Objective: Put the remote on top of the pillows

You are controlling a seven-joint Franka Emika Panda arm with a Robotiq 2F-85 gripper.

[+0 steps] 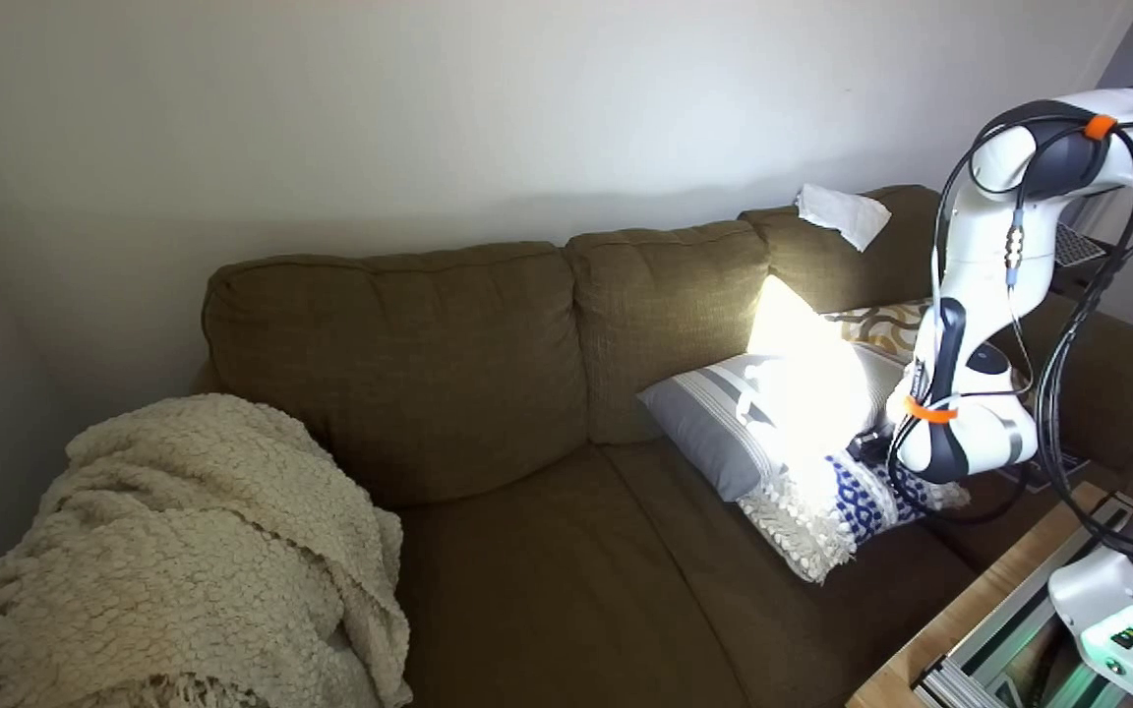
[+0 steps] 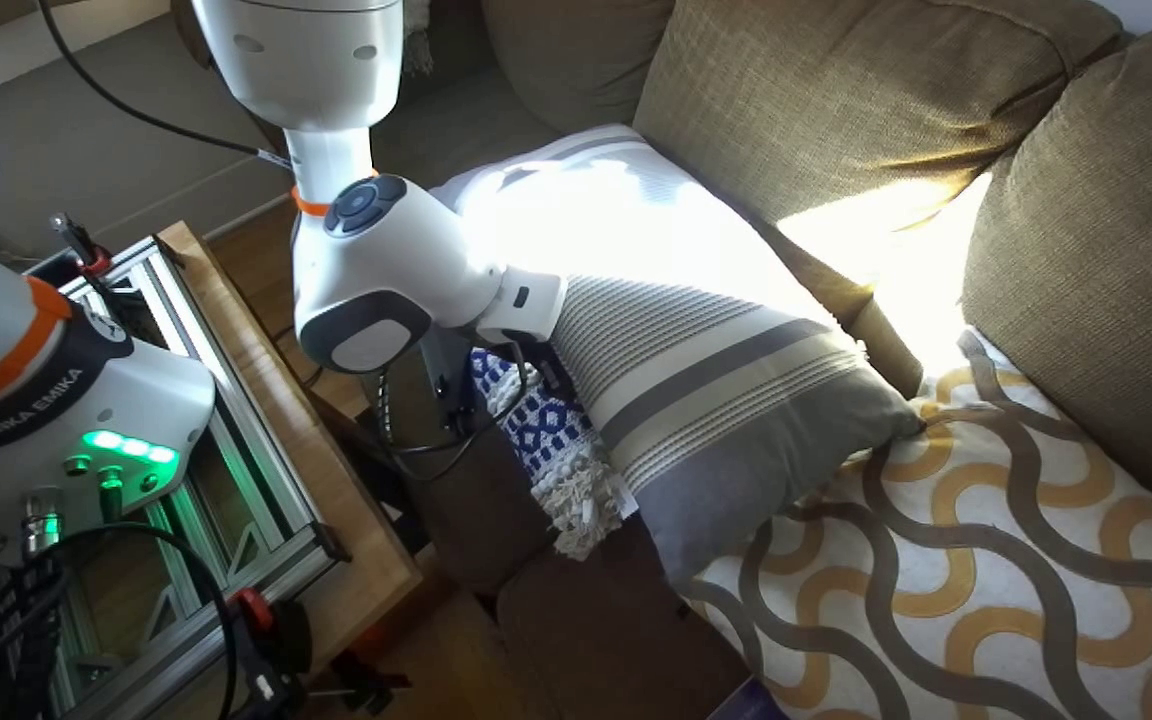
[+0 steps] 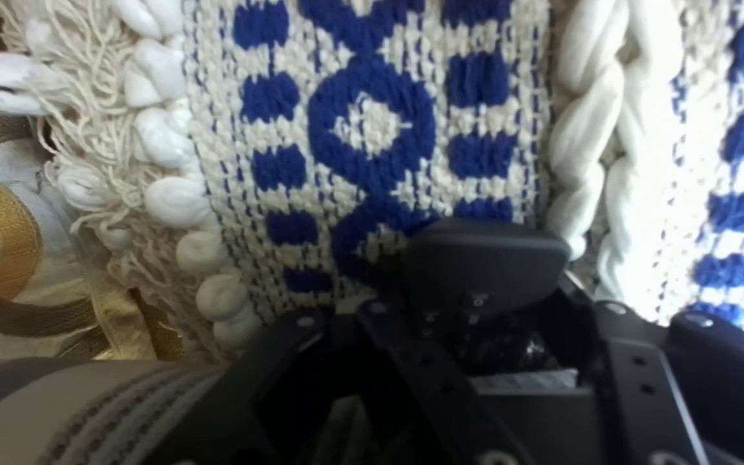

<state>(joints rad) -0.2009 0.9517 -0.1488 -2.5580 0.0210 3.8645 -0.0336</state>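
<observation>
A dark remote (image 3: 488, 258) with small buttons sits between my fingers in the wrist view; its lower part is in shadow. My gripper (image 3: 488, 307) is shut on it, right over the blue-and-white woven pillow (image 3: 372, 123); I cannot tell whether the remote touches the fabric. That fringed pillow also shows in both exterior views (image 1: 862, 506) (image 2: 541, 420). A grey striped pillow (image 1: 704, 423) (image 2: 706, 380) lies beside it, partly in glaring sunlight. A pillow with brown and yellow curves (image 2: 986, 560) lies further along. In both exterior views my gripper (image 1: 866, 447) (image 2: 541, 365) is mostly hidden.
A brown sofa (image 1: 517, 570) with back cushions (image 1: 409, 364) holds the pillows. A cream blanket (image 1: 193, 551) covers its far end. A white cloth (image 1: 842, 211) lies on the backrest. The robot's wooden-edged table (image 2: 366, 560) stands in front of the sofa. Cables hang around the wrist.
</observation>
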